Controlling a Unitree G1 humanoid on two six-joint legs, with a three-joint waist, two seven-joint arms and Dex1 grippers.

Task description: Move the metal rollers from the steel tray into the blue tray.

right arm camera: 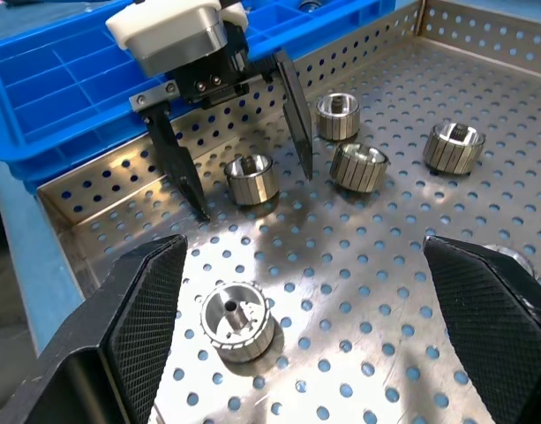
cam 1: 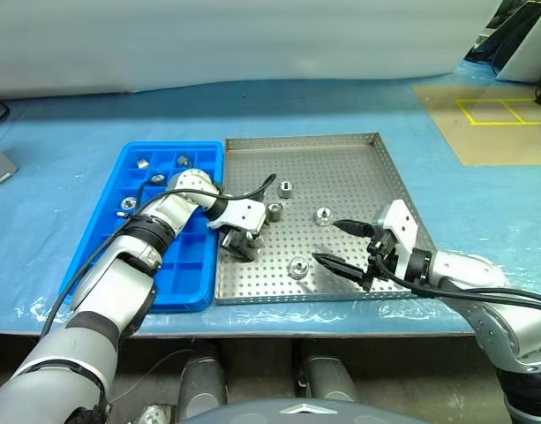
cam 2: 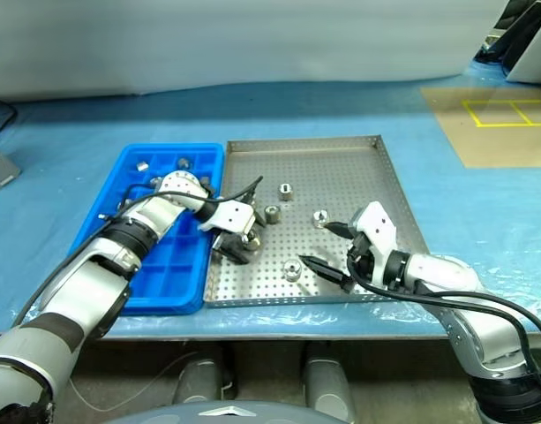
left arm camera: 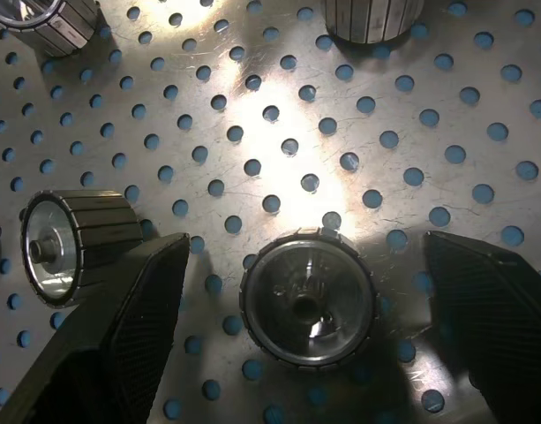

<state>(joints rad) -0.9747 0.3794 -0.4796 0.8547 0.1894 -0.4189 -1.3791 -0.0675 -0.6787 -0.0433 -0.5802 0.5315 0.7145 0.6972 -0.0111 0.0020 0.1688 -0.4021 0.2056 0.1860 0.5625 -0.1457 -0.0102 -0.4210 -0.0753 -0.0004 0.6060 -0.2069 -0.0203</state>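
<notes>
Left wrist view: left gripper [left arm camera: 305, 336], fingers spread wide and empty, is straddling one small ribbed silver metal roller [left arm camera: 307, 296], bore facing up; another [left arm camera: 76, 247] lying at nine o'clock.

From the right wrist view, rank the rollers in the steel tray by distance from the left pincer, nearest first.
1. Roller between the left pincer's open fingers.
2. Two rollers just beyond its far finger: too close to call.
3. Lone roller by the right pincer's finger.
</notes>
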